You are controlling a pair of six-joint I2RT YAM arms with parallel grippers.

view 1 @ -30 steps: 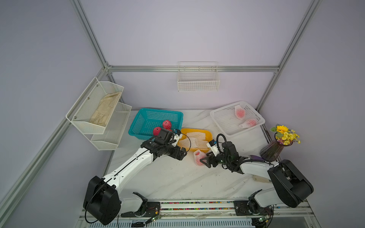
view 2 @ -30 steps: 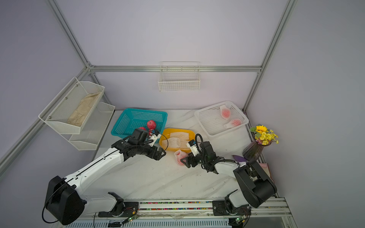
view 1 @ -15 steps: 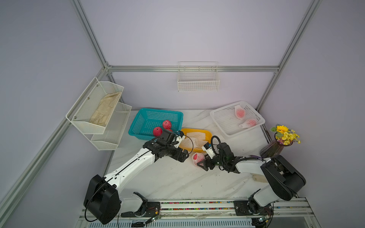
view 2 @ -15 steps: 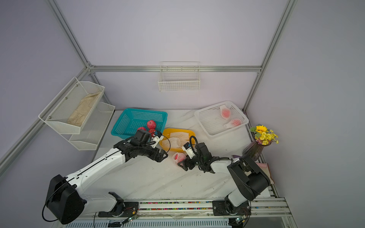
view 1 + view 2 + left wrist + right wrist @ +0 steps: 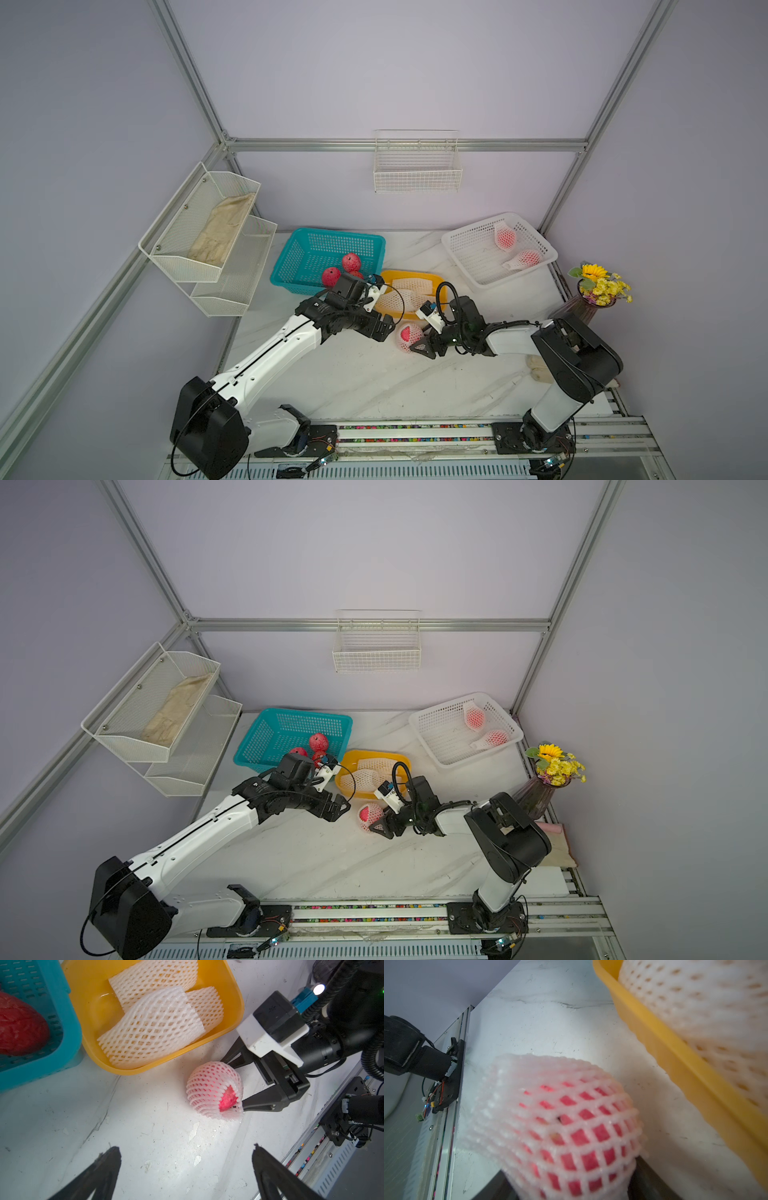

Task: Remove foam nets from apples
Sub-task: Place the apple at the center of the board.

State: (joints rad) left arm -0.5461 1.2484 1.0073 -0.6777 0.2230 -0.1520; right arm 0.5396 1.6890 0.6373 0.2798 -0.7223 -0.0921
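A netted apple (image 5: 407, 337) (image 5: 212, 1088) lies on the white table in front of the yellow tray (image 5: 411, 275), red showing through a gap in its foam net (image 5: 566, 1118). My right gripper (image 5: 422, 338) (image 5: 566, 1188) holds it from the right, one finger on each side against the net. The left gripper (image 5: 384, 328) (image 5: 186, 1148) hovers just left of it, open and empty. Empty foam nets (image 5: 151, 1030) lie in the yellow tray. Three bare apples (image 5: 351, 262) sit in the teal basket (image 5: 328, 241). Two more netted apples (image 5: 505, 237) (image 5: 528, 258) lie in the white basket (image 5: 469, 257).
A vase of flowers (image 5: 594, 291) stands at the right edge behind my right arm. A two-tier mesh shelf (image 5: 199, 232) hangs on the left wall and a wire basket (image 5: 417, 166) on the back wall. The arms' rail (image 5: 415, 432) runs along the front edge.
The right gripper has pushed left with the netted apple and narrowed its jaws onto it. The left gripper has barely moved, still open.
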